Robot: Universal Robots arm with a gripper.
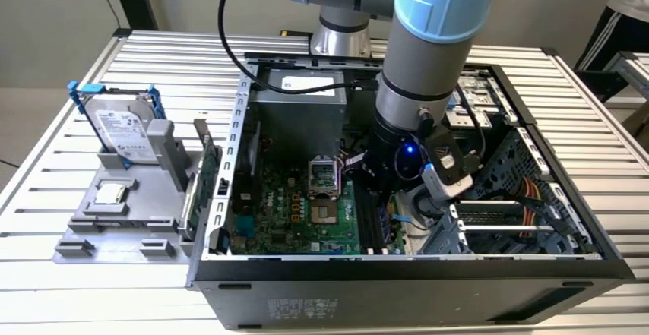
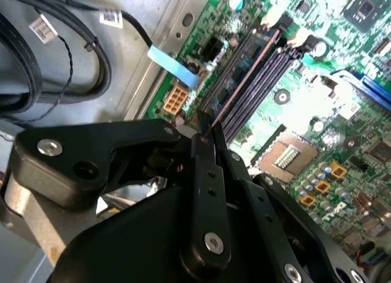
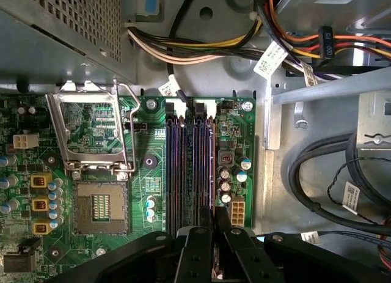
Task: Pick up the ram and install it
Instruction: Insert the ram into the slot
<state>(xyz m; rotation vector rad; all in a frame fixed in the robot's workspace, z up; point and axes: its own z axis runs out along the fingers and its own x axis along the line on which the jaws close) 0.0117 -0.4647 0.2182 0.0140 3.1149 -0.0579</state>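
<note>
- In the exterior view we see the grey and light-blue robot arm (image 1: 421,54) reaching down into the open black computer case (image 1: 406,274), which lies on the ribbed metal table (image 1: 61,84)
- The black gripper (image 1: 390,198) sits low over the green motherboard (image 1: 294,213), near the middle of the case, at the memory slots
- In the second wrist view the gripper (image 2: 206,136) has its fingers (image 2: 204,173) drawn in close around the middle of a thin dark board seen edge-on; we take this to be the long, narrow dark-blue ram stick (image 2: 244,81), standing in one of the black memory slots (image 2: 259,81)
- We cannot tell whether the stick is pushed fully home
- In the first wrist view the gripper (image 3: 214,225) hangs directly over the row of slots (image 3: 190,167), with the ram (image 3: 211,173) running along the slot nearest the board's edge
- Beside the slots lies the open silver processor socket (image 3: 98,167), its metal frame lifted
- On the exterior view's left, outside the case, a grey plastic holder (image 1: 121,206) carries a silver hard drive in a blue frame (image 1: 121,126), upright
- A green card with a metal bracket (image 1: 208,179) stands on the holder's edge, just beside the case wall
</note>
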